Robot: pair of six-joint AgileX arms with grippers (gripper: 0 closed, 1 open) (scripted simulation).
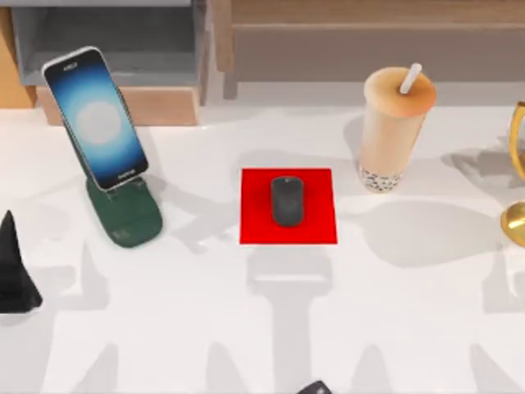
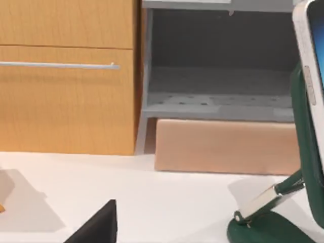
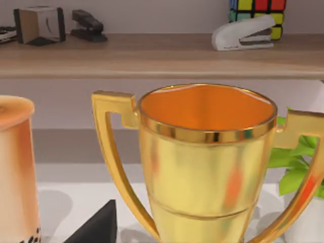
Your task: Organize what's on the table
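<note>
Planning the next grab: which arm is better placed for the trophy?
Right, probably. The trophy stands at the table's right edge and looms directly before the right wrist camera. The left gripper sits at the far left, beside the phone stand.

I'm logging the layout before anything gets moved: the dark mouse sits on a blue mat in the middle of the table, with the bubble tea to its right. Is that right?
Not quite: the mat is red, not blue. The top view shows the dark mouse lying on it mid-table, with the bubble tea to its right.
</note>
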